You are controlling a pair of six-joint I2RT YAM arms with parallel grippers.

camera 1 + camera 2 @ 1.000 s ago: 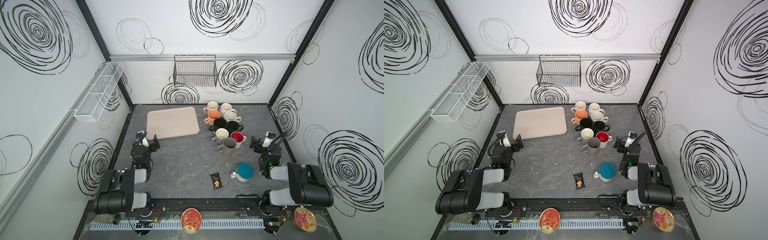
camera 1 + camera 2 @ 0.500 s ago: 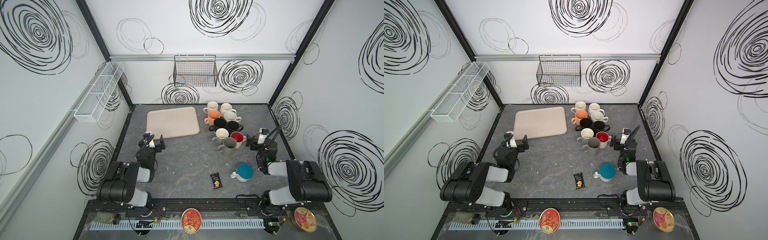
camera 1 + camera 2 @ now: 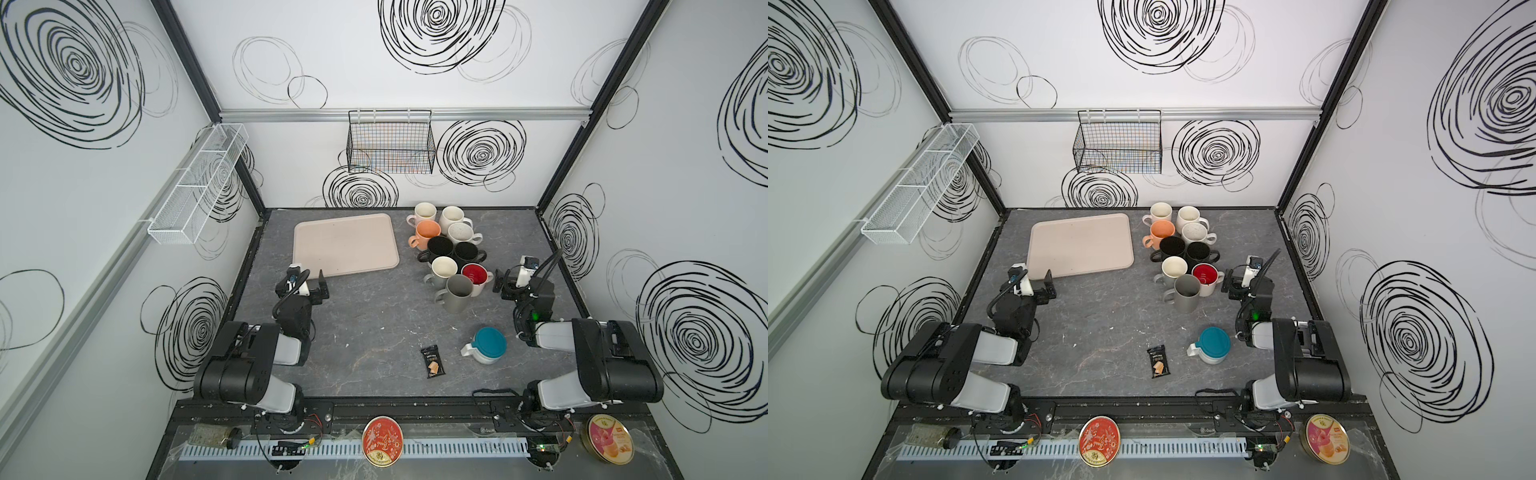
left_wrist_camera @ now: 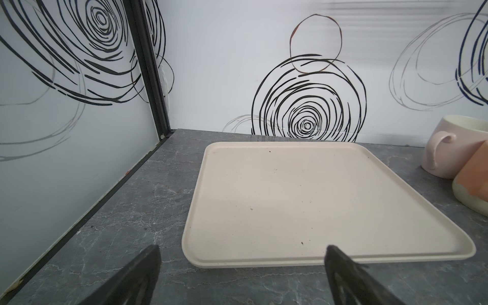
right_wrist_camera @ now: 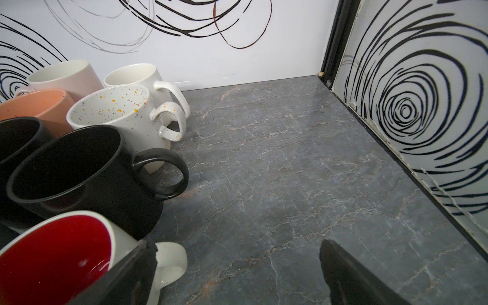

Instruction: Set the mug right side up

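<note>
The mug (image 3: 487, 345) stands upside down on the grey table at the front right, in both top views (image 3: 1213, 344). It is white with its teal base facing up and its handle pointing left. My right gripper (image 3: 513, 284) hovers open behind the mug, beside the red-lined mug (image 3: 475, 274); in the right wrist view the gripper (image 5: 237, 245) has nothing between its fingers. My left gripper (image 3: 307, 286) is open at the tray's front left corner, and in the left wrist view it (image 4: 243, 250) is empty. Neither wrist view shows the upside-down mug.
A beige tray (image 3: 345, 241) lies at the back left. Several upright mugs cluster at the back right, with a grey mug (image 3: 457, 293) nearest the front. A dark snack packet (image 3: 432, 361) lies left of the upside-down mug. A wire basket (image 3: 390, 141) hangs on the back wall.
Both arms have shifted slightly inward. The left gripper was already at the tray's corner, the right beside the red-lined mug. Both stayed open.
</note>
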